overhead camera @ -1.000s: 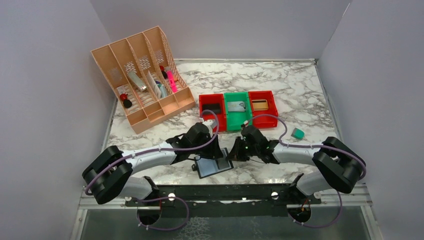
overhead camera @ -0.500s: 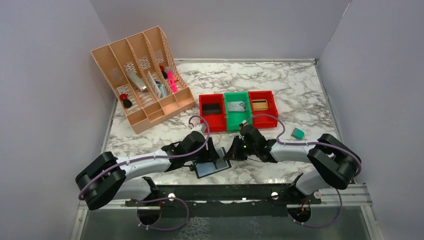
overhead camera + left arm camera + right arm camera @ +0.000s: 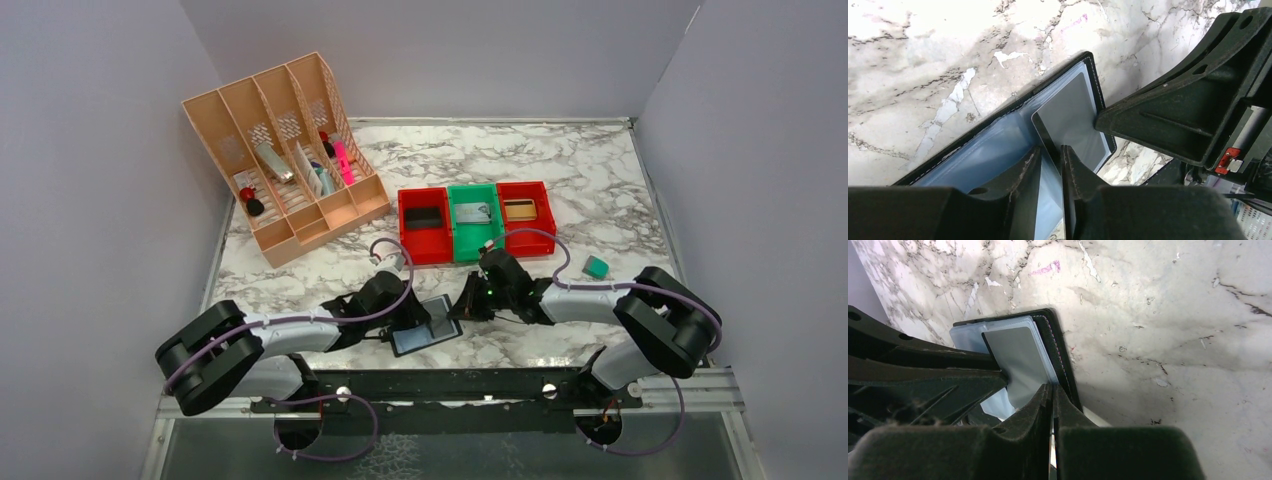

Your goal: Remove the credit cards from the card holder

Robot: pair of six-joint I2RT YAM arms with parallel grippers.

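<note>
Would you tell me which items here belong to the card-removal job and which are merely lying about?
Job in hand:
- card holder, lying open
- grey credit card on its panel

Lying about:
- peach desk organiser
- red and green bins
- teal block

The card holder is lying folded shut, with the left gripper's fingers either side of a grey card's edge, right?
No, the card holder is lying open, as the left wrist view shows; the fingers of the left gripper do stand either side of the edge of the grey card.
</note>
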